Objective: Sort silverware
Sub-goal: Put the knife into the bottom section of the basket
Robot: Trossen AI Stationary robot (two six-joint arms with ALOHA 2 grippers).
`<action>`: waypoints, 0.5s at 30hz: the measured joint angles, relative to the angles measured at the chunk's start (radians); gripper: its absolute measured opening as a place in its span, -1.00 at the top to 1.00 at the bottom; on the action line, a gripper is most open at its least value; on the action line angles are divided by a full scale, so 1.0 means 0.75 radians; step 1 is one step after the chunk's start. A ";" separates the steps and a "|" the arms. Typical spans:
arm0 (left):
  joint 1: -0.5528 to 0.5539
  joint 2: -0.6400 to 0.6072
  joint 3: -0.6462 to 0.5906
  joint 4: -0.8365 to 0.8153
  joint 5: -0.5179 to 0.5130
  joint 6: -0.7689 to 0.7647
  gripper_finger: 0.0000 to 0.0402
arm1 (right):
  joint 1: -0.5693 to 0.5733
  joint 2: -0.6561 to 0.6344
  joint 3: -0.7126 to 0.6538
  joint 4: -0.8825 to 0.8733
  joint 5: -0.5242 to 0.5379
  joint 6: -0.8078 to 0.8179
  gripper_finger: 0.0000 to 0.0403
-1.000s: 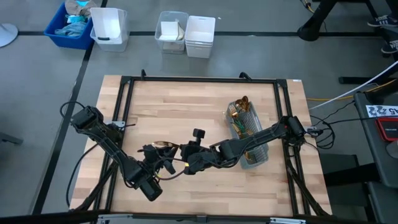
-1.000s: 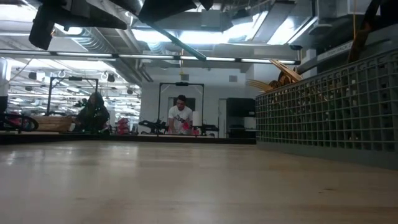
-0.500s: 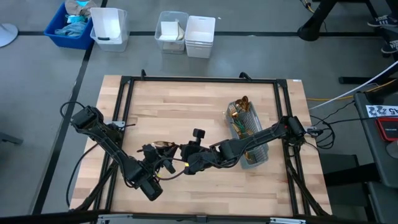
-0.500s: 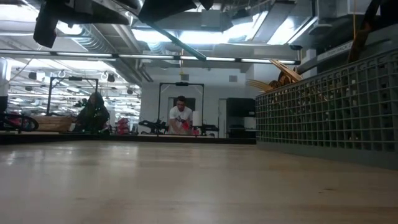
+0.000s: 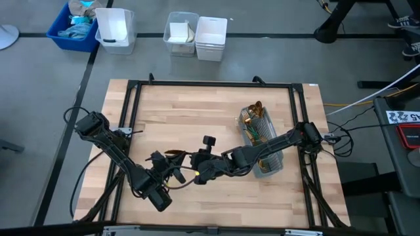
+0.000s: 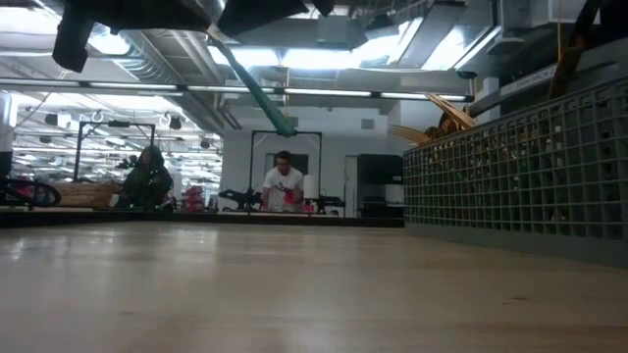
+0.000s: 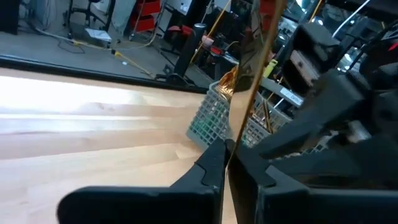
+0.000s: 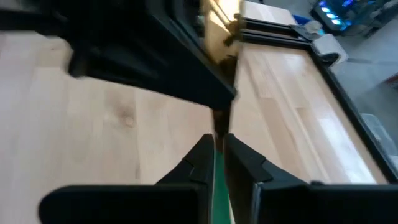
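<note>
One piece of the silverware [image 5: 178, 155], gold head and teal-green handle [image 6: 253, 86], hangs above the table's near middle between both grippers. My left gripper [image 7: 226, 163] comes from the left and is shut on the gold end. My right gripper [image 8: 216, 157] reaches in from the right and is shut on the handle. The grey mesh caddy [image 5: 262, 144] stands to the right on the table, with more gold-headed pieces standing in its far end [image 5: 252, 115]. My left gripper pinches the flat gold head [image 7: 239, 118] between its two fingers, close to where it meets the handle. The fingers lie level and across the piece, which is clear of the table. My right gripper pinches the teal handle [image 8: 217, 182] between its two fingers, slanting down from the right. The handle runs along the fingers and the gold head [image 8: 219, 28] sticks out beyond their tips.
A black frame [image 5: 134, 105] borders the wooden table. White bins [image 5: 197, 33] and a blue bin [image 5: 72, 26] stand on the floor beyond the far edge. People [image 6: 283, 181] work in the room far behind. Bare wood lies left of the caddy.
My left gripper has shut on the piece's gold head while both arms kept their place. In the low view the teal handle now slants more steeply down than before.
</note>
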 joint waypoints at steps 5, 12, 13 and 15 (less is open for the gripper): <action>0.000 0.000 0.000 0.018 0.002 0.027 0.98 | 0.002 -0.001 0.002 0.002 -0.020 0.000 0.83; 0.000 0.000 0.000 0.018 0.000 0.039 0.99 | 0.000 -0.001 0.002 -0.003 -0.020 -0.004 0.82; 0.000 0.000 0.000 0.018 0.000 0.044 0.99 | 0.000 -0.001 0.003 -0.013 -0.021 -0.004 0.82; 0.000 0.000 0.000 0.019 0.000 0.061 0.99 | 0.007 -0.010 0.025 -0.156 -0.057 -0.004 0.82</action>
